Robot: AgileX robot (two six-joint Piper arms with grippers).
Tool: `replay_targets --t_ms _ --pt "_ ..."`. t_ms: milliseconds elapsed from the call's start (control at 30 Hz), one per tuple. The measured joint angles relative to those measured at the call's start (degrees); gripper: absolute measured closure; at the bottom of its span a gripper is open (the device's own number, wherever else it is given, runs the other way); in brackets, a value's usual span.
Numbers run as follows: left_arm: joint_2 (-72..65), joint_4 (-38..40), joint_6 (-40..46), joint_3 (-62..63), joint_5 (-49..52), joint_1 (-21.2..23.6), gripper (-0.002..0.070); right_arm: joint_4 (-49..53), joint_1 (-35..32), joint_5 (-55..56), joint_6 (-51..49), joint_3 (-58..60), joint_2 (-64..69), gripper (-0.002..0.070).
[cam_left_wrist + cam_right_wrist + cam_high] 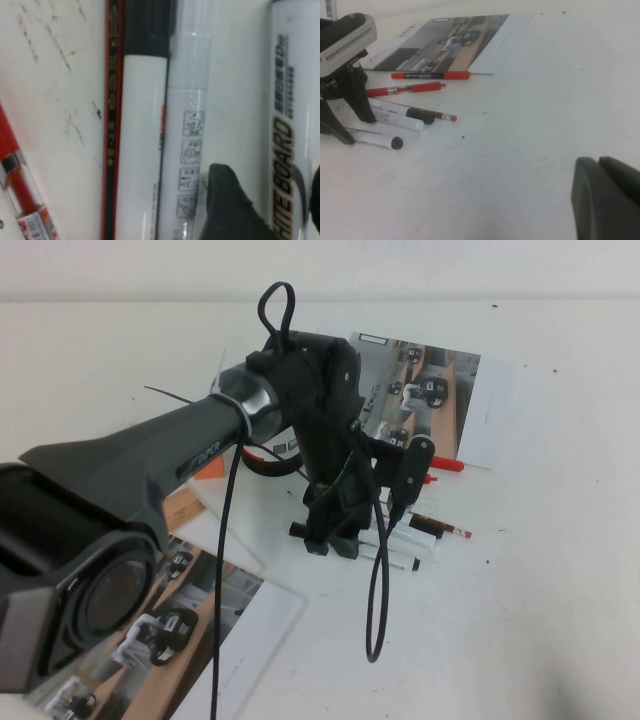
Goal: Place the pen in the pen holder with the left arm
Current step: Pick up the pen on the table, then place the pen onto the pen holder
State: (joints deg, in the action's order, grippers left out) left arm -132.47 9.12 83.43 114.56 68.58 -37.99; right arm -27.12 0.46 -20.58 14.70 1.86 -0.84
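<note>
The pen (289, 125) is a thick white marker printed "WHITE BOARD". It lies flat on the table among other pens, and it also shows in the high view (398, 560) and the right wrist view (376, 140). My left gripper (345, 543) is down at the table, open, with one finger on each side of the pen's barrel (270, 182); its fingers (364, 107) straddle the pen. The pen holder is partly hidden behind my left arm. My right gripper (605, 200) is shut and empty, raised over bare table, away from the pens.
Beside the pen lie a grey-white marker (187, 125), a slim white pen with black cap (142, 125), a dark pencil (112, 125) and red pens (420, 88). Printed photo sheets lie at the back (440, 390) and front left (200, 630).
</note>
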Motion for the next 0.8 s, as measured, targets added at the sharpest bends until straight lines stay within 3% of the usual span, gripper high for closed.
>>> replay_targets --t_ms 167,467,800 --pt "-0.4 -0.1 -0.2 0.0 0.4 0.0 0.0470 0.0 0.0 0.0 0.0 0.0 0.0 0.0696" --pt "-0.5 0.0 -0.9 0.0 0.5 0.0 0.0572 0.0 0.0 0.0 0.0 0.0 0.0 0.0696" --pt "4.3 6.5 -14.6 -0.4 -1.3 0.1 0.0570 0.0 0.0 0.0 0.0 0.0 0.0 0.0696"
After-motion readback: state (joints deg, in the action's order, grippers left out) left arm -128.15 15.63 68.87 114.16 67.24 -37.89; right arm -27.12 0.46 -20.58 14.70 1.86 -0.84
